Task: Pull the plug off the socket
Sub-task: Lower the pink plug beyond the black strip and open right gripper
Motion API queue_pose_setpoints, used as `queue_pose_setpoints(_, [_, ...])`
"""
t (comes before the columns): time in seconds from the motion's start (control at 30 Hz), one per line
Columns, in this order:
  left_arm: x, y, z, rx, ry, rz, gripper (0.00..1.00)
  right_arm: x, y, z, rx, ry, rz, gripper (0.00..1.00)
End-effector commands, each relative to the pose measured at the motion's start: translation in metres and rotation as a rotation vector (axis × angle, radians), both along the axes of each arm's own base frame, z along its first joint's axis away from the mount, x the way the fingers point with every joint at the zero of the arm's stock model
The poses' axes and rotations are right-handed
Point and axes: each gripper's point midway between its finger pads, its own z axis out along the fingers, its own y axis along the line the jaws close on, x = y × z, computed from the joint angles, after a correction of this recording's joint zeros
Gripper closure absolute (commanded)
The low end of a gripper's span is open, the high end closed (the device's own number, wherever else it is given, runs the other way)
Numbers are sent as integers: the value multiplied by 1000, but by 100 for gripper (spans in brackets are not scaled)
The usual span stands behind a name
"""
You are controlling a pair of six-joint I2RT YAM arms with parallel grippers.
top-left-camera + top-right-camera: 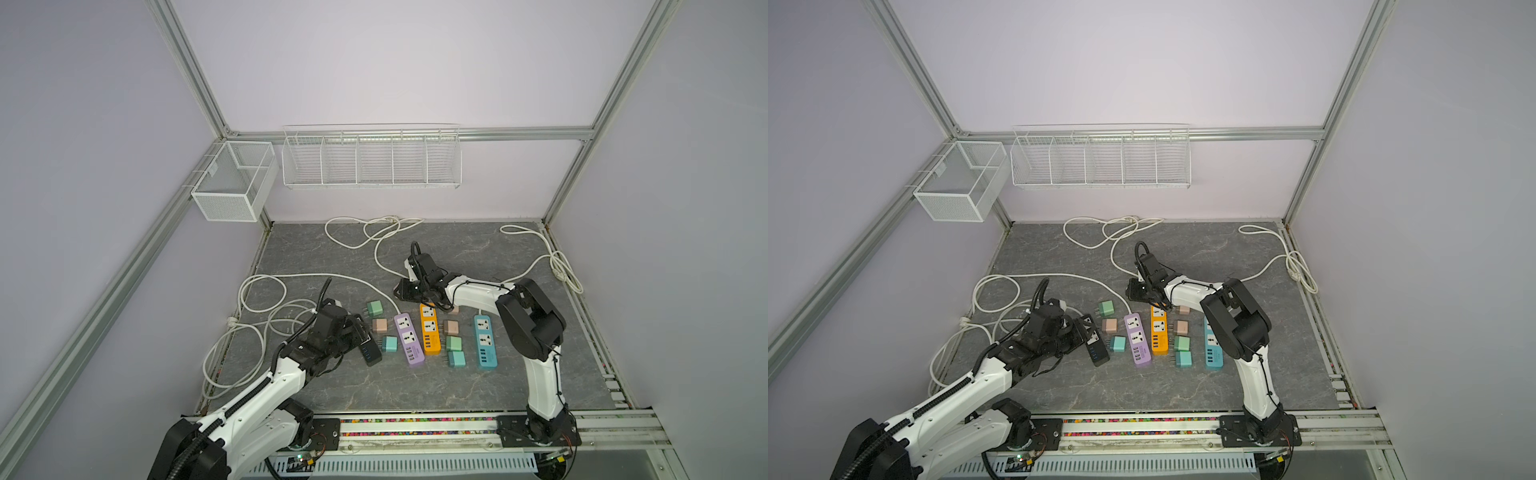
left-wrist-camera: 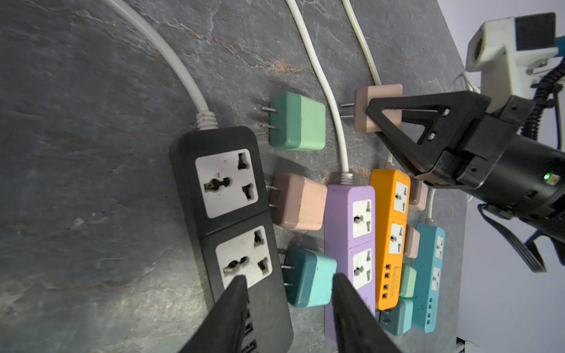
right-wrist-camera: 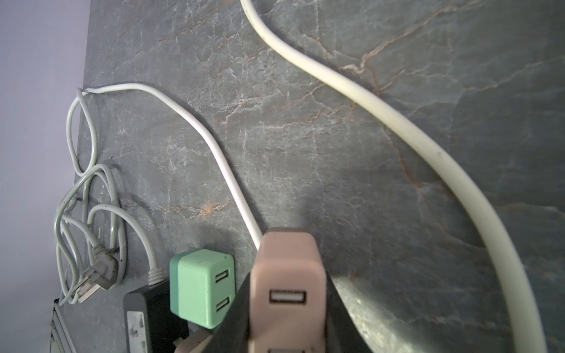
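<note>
My right gripper (image 3: 287, 275) is shut on a pink plug (image 3: 287, 293), whose USB port faces the camera. In the left wrist view this pink plug (image 2: 379, 91) hangs in the right gripper (image 2: 371, 111) with both prongs bare, clear of any socket, beyond the cord end of the orange socket strip (image 2: 391, 232). In both top views the right gripper (image 1: 409, 291) (image 1: 1136, 291) hovers behind the orange strip (image 1: 430, 328). My left gripper (image 2: 287, 293) is open low over the black socket strip (image 2: 226, 214) and a teal plug (image 2: 308, 278) lying beside it.
Purple (image 1: 409, 338) and blue (image 1: 485, 340) strips lie beside the orange one. Loose green, pink and teal plugs lie between the strips. White cords (image 1: 266, 299) loop over the back and left of the table. Wire baskets (image 1: 370, 158) hang on the back wall.
</note>
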Motion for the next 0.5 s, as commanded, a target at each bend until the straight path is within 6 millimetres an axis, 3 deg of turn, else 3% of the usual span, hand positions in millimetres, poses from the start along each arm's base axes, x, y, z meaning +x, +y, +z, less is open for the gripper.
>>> queue_pose_setpoints(0.0, [10,-3,16,-15,-42,19,53,7,-1,-2,6,5,1,70])
queue_pose_setpoints(0.27, [8,1,18,-4,-48,25,49,7,-7,10,-10,-16,-2,45])
queue_pose_setpoints(0.47, [8,6,28,21,-75,29,47,8,-18,41,-37,-74,-1,28])
